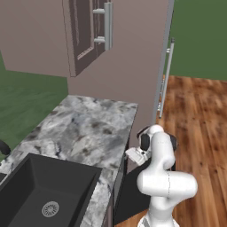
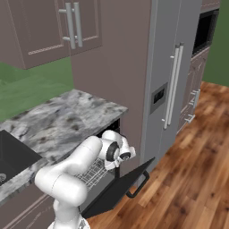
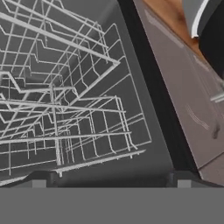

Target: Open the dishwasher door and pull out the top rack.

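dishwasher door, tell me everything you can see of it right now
The dishwasher door is a flat, plain black panel, swung down and open, sloping out over the wood floor below the stone counter. A dark handle hangs at its outer edge. Behind it a wire rack shows in the opening. Nothing visibly touches the door.

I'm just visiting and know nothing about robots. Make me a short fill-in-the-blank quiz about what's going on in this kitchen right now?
1. The dishwasher door hangs ____, tilted down toward the wooden floor.
2. Inside the dishwasher sits a wire ____ of thin white bars.
3. The gripper has its fingers spread ____, holding nothing.
4. Set into the marble counter is a dark ____.

Missing words: open; rack; open; sink
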Available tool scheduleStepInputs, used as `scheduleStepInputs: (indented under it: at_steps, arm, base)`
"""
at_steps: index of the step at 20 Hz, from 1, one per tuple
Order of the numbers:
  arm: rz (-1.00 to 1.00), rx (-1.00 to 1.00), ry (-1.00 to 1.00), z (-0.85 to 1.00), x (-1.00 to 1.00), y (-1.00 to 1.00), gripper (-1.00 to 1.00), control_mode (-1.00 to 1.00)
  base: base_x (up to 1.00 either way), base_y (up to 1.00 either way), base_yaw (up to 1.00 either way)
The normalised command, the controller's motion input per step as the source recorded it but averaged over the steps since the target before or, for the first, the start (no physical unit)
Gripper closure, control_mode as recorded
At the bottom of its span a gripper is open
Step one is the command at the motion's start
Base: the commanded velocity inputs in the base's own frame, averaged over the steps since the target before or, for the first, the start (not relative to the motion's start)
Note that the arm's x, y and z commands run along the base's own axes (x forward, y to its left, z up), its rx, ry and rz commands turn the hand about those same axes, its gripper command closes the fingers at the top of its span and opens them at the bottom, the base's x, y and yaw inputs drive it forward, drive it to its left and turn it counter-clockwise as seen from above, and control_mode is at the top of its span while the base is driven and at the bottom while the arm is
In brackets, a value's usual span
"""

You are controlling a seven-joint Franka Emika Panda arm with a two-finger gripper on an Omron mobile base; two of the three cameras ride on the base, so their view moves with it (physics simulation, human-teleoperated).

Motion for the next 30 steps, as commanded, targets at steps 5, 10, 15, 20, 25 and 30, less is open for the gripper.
scheduleStepInputs:
  at_steps: [5, 10, 15, 20, 25, 30]
  arm:
    - [-0.03, 0.06, 0.00, -0.17, 0.02, 0.26, -1.00, -1.00]
    - [-0.03, 0.03, -0.02, -0.11, 0.22, 0.20, -1.00, -1.00]
    - [-0.03, 0.03, -0.01, -0.04, 0.30, 0.18, -1.00, -1.00]
    - [-0.02, 0.05, 0.00, -0.05, 0.34, 0.13, -1.00, -1.00]
    - [-0.01, 0.05, 0.00, -0.21, 0.25, 0.15, -1.00, -1.00]
    - [-0.01, 0.06, 0.00, -0.32, 0.08, 0.29, -1.00, -1.00]
  base:
    - [0.00, 0.00, 0.00]
    - [0.00, 0.00, 0.00]
    - [0.00, 0.00, 0.00]
    - [0.00, 0.00, 0.00]
    - [0.00, 0.00, 0.00]
    - [0.00, 0.00, 0.00]
